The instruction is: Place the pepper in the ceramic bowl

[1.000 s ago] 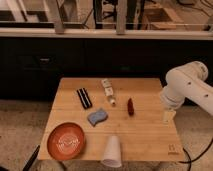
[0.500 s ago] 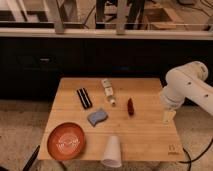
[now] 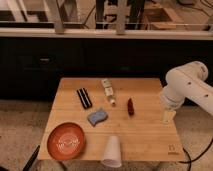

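Observation:
The pepper (image 3: 130, 106) is small, dark red and elongated, lying on the wooden table (image 3: 150, 130) right of centre. The ceramic bowl (image 3: 66, 141) is wide, shallow and orange-red with a pale line pattern, at the table's front left corner. My gripper (image 3: 167, 116) hangs from the white arm (image 3: 187, 87) at the right, over the table's right edge, to the right of the pepper and apart from it. It holds nothing that I can see.
A black rectangular bar (image 3: 84, 98) lies left of centre, a small white-labelled bottle (image 3: 108, 90) at the back centre, a blue-grey sponge (image 3: 97, 117) in the middle. A white plastic cup (image 3: 112, 151) lies at the front edge. A dark cabinet stands behind the table.

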Controlling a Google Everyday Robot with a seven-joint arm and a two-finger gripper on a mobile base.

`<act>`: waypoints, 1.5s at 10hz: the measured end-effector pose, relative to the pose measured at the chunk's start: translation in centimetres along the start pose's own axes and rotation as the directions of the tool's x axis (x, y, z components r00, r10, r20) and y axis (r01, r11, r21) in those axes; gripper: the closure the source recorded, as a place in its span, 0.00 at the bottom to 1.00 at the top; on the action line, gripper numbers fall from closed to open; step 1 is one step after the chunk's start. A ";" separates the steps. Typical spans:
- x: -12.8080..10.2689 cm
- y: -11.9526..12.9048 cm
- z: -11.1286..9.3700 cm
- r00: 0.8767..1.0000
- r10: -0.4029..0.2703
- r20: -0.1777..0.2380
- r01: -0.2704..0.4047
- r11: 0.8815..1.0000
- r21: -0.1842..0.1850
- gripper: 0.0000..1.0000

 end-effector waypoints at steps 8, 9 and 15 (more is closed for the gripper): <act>-4.1 -2.6 2.4 0.998 -0.057 0.000 0.057 0.998 0.003 0.20; -5.1 -3.3 3.0 0.997 -0.071 0.000 0.071 0.997 0.003 0.20; -6.8 -5.3 7.6 0.994 -0.102 0.025 0.103 0.994 -0.024 0.20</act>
